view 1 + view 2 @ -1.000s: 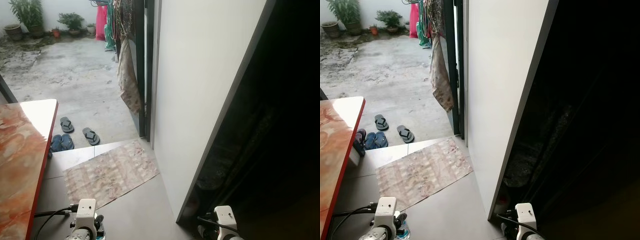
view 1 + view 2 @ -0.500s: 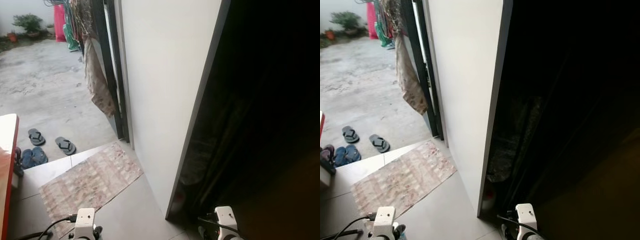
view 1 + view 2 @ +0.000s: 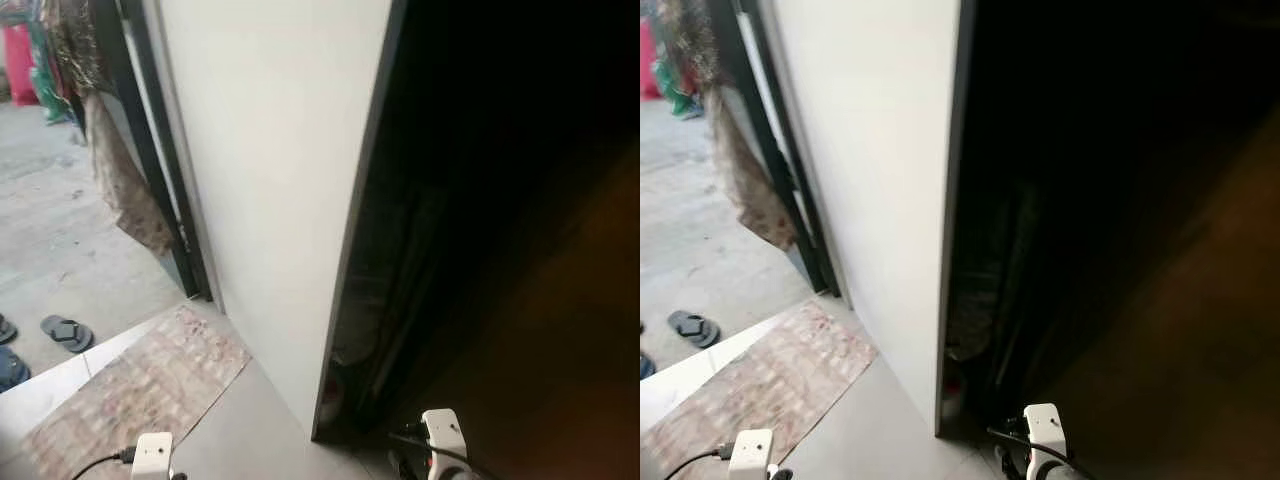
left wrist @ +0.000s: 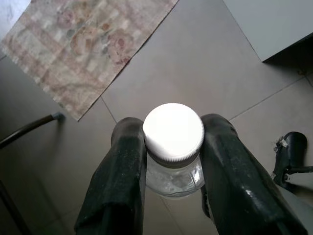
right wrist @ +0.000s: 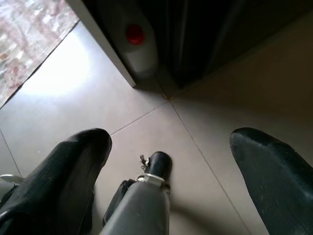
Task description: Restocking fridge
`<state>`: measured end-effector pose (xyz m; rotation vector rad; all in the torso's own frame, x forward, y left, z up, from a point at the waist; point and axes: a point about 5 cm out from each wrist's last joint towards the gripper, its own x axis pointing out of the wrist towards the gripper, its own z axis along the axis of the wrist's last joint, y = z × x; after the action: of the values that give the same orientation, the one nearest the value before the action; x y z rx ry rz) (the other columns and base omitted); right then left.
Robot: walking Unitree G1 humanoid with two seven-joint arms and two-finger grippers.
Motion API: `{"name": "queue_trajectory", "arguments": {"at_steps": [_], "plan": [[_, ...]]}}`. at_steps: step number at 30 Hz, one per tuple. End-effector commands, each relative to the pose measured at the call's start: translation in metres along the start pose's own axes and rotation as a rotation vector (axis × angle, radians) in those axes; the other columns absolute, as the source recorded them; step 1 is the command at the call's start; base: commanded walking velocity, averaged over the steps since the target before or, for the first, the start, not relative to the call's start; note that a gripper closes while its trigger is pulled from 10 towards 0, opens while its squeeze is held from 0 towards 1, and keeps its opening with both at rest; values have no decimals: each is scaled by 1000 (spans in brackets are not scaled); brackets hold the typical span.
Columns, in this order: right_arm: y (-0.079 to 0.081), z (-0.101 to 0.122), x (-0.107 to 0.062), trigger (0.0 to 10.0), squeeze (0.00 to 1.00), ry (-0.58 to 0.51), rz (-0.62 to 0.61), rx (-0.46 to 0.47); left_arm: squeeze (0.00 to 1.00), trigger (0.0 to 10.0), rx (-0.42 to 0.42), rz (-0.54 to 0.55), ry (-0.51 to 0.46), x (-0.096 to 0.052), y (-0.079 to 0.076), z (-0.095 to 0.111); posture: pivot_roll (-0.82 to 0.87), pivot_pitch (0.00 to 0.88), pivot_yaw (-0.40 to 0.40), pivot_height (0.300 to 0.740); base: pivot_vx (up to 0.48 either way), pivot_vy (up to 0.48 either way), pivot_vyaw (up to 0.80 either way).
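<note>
Two black fingers of my left tool pinch a jar just under its white cap, upright, low at my left side. My right tool hangs spread, gripping nothing, above grey floor. Ahead stands a tall white panel, perhaps the fridge's side, with dark space right of it. The jar's arm is farther from that dark side.

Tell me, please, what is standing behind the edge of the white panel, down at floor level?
A white jug with a red cap stands just behind the white panel. Beyond it, everything is too dark to make out.
</note>
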<state>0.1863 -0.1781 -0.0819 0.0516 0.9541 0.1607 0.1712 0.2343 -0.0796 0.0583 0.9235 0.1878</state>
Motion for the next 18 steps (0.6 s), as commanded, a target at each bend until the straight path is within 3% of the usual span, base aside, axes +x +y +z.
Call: {"name": "queue_trajectory", "arguments": {"at_steps": [1, 18], "plan": [[-8, -5, -3, 10000, 0, 16, -21, 12, 0, 10000, -13, -15, -1, 1, -8, 2, 79, 0, -12, 740, 0, 0, -769], [-7, -6, -3, 10000, 0, 20, -14, 12, 0, 10000, -22, -16, 23, -1, -5, -6, 83, 0, -13, 740, 0, 0, -763]]}}
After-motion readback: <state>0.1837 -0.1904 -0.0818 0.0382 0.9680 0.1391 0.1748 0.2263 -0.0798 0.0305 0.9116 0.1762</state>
